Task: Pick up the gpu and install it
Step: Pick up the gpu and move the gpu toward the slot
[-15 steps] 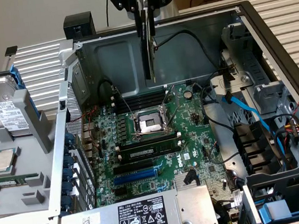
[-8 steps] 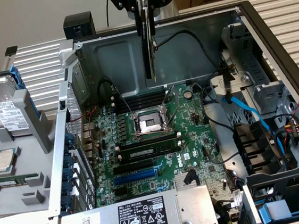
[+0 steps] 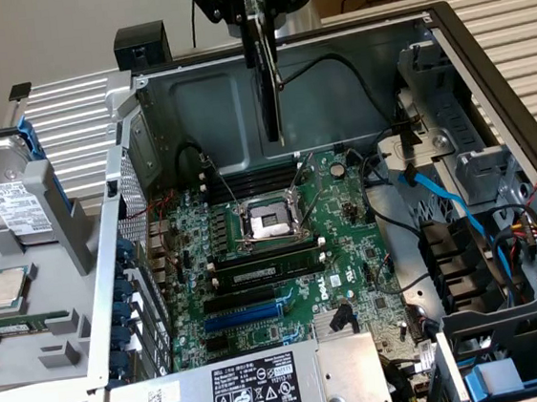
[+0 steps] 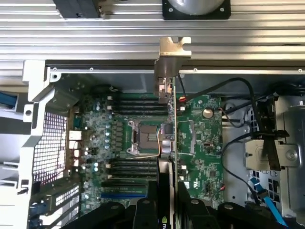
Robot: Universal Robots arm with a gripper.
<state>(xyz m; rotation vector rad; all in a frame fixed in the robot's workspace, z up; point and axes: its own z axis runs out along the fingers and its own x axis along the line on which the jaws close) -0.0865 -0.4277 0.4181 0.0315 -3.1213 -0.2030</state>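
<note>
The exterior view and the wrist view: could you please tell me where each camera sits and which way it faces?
Exterior view: off the arm, above the open computer case, looking obliquely down into it; the gripper hangs at the top, holding the gpu on edge.
Wrist view: on the wrist, looking down along the gpu at the motherboard; the gripper's black fingers show.
Shared: gpu, motherboard, CPU socket, case.
</note>
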